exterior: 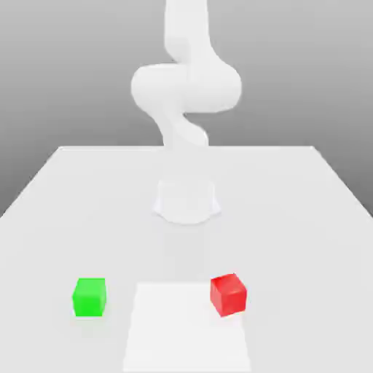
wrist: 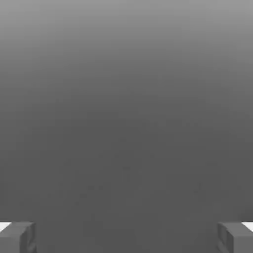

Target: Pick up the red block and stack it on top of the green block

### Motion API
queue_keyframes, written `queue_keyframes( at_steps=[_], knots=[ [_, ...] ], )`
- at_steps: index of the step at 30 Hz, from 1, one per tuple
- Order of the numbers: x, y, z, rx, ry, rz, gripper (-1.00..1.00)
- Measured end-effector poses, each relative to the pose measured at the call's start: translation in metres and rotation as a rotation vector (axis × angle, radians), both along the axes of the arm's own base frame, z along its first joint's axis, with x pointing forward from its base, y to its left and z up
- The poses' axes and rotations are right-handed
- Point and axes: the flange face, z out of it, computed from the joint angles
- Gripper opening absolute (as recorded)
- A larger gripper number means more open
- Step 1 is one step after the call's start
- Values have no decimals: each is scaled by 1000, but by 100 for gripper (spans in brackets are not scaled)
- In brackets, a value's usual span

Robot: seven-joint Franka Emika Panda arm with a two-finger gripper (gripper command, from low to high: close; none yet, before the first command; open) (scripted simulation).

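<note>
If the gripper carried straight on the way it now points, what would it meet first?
In the hand view, the way between the open fingers of the gripper looks free as far as the picture shows, with only plain grey ahead, though depth is hard to judge there.

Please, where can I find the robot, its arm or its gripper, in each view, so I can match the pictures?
Exterior view: the white arm rises in the upper middle, above the table's far part.
Hand view: the gripper, its open jaws wide apart near the picture's edge.
Shared landmark: the shaded grey background.
</note>
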Motion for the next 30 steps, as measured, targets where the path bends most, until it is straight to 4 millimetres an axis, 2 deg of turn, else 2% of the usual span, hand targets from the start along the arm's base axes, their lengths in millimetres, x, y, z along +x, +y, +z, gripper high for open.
queue_keyframes(
  at_steps=[4, 6, 9, 13, 16, 18, 25, 26, 30],
  knots=[
    [41, 18, -99, -35, 151, 62, 0],
    [52, 27, -149, -51, 225, 94, 0],
    [57, 39, -224, -72, 336, 144, 0],
    [43, 54, -325, -99, 490, 217, 0],
    [15, 63, -398, -118, 612, 277, 0],
    [-6, 68, -437, -128, 680, 316, 0],
    [-16, 68, -510, -130, 710, 327, 0],
    [-16, 68, -516, -130, 710, 327, -100],
    [-16, 68, -516, -130, 710, 327, -100]
  ],
)
